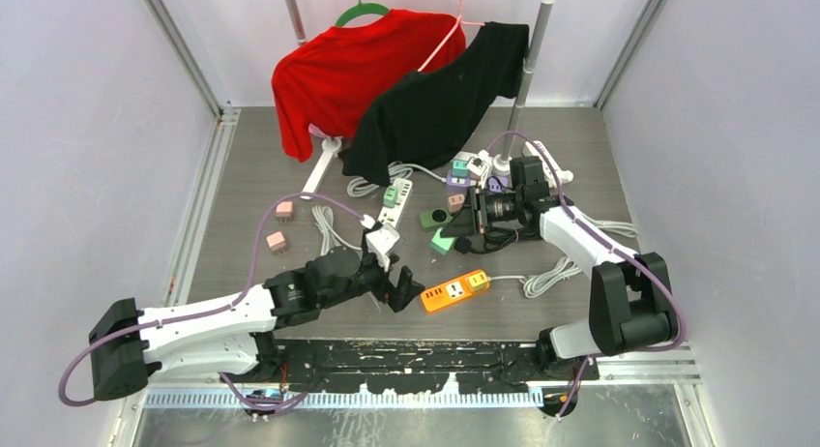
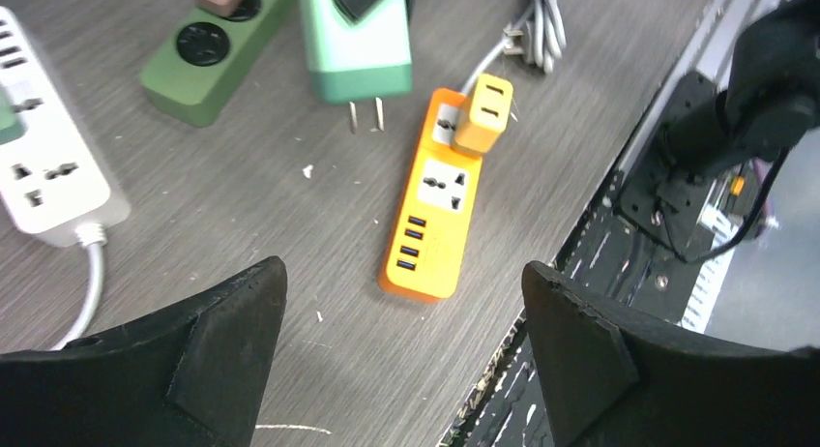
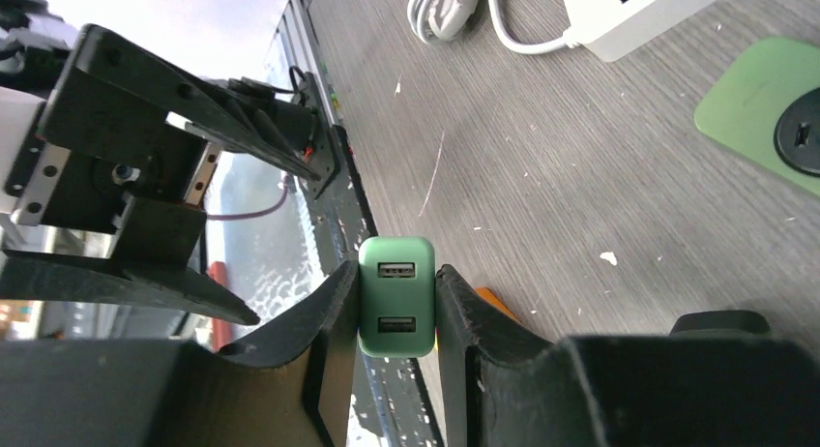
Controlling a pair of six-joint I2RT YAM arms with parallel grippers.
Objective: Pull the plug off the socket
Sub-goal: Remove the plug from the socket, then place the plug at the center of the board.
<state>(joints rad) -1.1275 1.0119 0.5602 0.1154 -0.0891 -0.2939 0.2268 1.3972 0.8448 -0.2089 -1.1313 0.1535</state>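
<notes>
Left gripper (image 2: 401,273) stands spread wide and empty over the orange power strip (image 2: 425,229), which carries a yellow adapter (image 2: 483,113) in its end socket. Right gripper (image 3: 396,268) pinches the mint-green plug (image 3: 396,307) by its sides; its two prongs hang bare above the table (image 2: 242,205), out of any socket, just beside the dark green socket strip (image 2: 198,65)

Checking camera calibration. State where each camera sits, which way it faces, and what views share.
Top external: above and behind the bases, looking down at the table; both arms show.
Left wrist: on the left arm, facing down at the orange power strip; open left pincer frames it.
Right wrist: on the right arm, facing the near edge; right pincer clamps the green charger.
Shared: both wrist views show that charger.
</notes>
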